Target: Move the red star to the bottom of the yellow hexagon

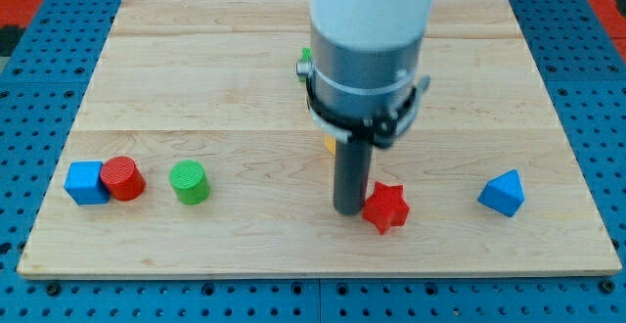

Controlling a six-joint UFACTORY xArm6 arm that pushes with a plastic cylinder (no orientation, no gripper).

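The red star [385, 207] lies on the wooden board [196, 88], low and right of centre. My tip [349, 209] stands right beside the star's left side, touching or almost touching it. The yellow hexagon [330, 144] is almost wholly hidden behind the arm; only a small yellow sliver shows left of the rod, above and to the left of the star.
A blue cube [86, 182], a red cylinder [123, 178] and a green cylinder [189, 182] sit in a row at the view's lower left. A blue triangular block [502, 193] lies at the lower right. A green block [306, 57] peeks out behind the arm.
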